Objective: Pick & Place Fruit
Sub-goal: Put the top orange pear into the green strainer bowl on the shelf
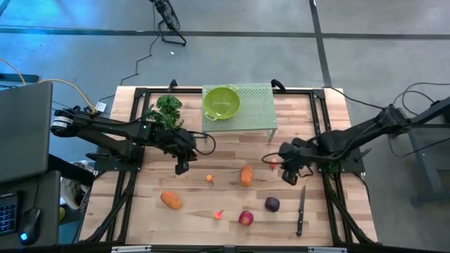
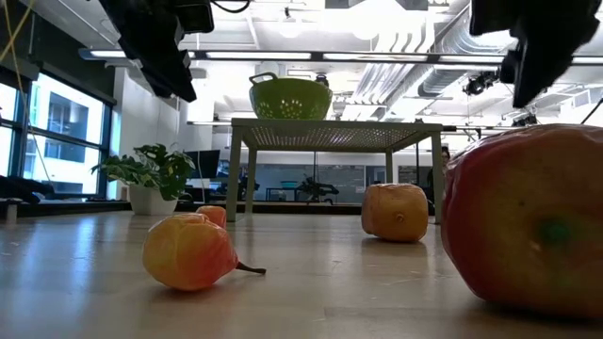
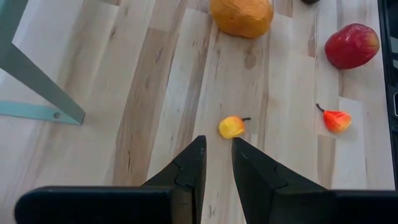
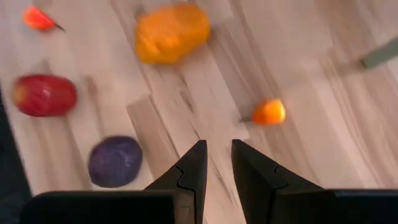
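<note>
Fruit lies scattered on the wooden table: an oblong orange piece [image 1: 171, 200] near the left, another orange piece [image 1: 245, 175] in the middle, a red apple [image 1: 245, 218], a dark purple plum [image 1: 272, 204] and tiny bits [image 1: 209, 178], [image 1: 219, 214], [image 1: 273, 161]. My left gripper [image 1: 181, 167] hovers slightly open above the table, left of the middle; a tiny yellow-orange bit [image 3: 231, 127] lies just beyond its fingertips [image 3: 217, 149]. My right gripper [image 1: 288, 176] hovers slightly open right of the middle, with a tiny orange bit [image 4: 268, 112] and the plum [image 4: 115, 162] ahead of it.
A green colander [image 1: 221, 102] sits on a pale green perforated stand [image 1: 256, 112] at the far edge, and a leafy plant [image 1: 167, 111] stands to its left. A black-handled knife [image 1: 301, 211] lies near the right front. Wood stretches between the two grippers.
</note>
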You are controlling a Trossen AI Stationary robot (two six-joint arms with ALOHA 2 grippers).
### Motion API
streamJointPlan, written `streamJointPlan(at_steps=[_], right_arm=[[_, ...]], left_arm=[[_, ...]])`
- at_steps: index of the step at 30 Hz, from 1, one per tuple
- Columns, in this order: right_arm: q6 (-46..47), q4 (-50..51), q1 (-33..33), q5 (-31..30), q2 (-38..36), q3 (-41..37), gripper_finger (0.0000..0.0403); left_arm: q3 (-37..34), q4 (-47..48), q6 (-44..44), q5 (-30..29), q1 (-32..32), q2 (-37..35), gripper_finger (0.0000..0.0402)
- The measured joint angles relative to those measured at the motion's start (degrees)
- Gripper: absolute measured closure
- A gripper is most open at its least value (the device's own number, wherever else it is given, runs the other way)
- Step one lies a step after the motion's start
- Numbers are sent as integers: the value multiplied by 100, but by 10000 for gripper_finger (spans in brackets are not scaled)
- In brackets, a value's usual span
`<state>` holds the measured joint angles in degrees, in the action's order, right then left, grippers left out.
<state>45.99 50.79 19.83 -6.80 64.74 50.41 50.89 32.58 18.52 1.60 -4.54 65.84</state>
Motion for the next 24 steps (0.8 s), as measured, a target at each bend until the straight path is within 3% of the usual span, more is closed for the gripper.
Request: streamJointPlan(at_steps=[10,14,18,24], right_arm=[[248,8,47,-172,827,0,337],[740,4,-12,-450,1072,0,337],[1183,-1,-140,-255,1307,0,336],[1246,-5,-200,-13,1690,0,293]], left_arm=[[2,4,-1,-2,0,0,327],[0,4,0,-2,0,0,327],[0,7,-2,-2,0,0,327],[0,11,-24,-2,0,0,327]])
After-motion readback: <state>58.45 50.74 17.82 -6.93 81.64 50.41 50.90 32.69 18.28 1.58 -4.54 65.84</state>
